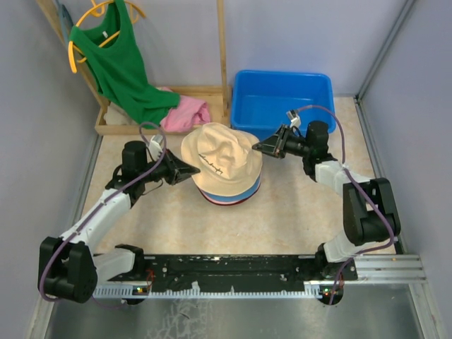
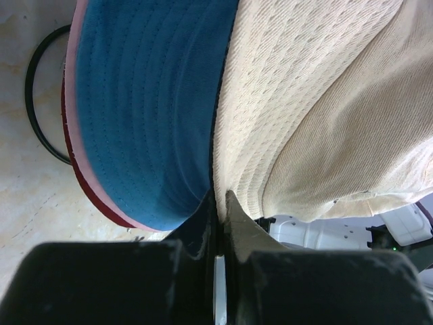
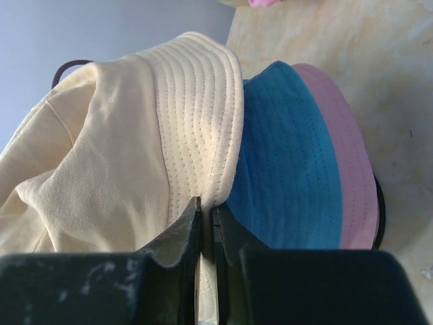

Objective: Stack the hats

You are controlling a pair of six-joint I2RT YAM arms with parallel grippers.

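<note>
Final hat placement: left claw [image 1: 189, 170] and right claw [image 1: 258, 147] each pinch the beige hat [image 1: 220, 157] by its brim. Your next move: seat it square, then release.

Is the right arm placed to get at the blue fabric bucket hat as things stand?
Probably not cleanly. The right gripper is shut on the brim of the beige fabric bucket hat, which covers the blue fabric bucket hat; only the blue brim and a pink brim show beside it.
</note>
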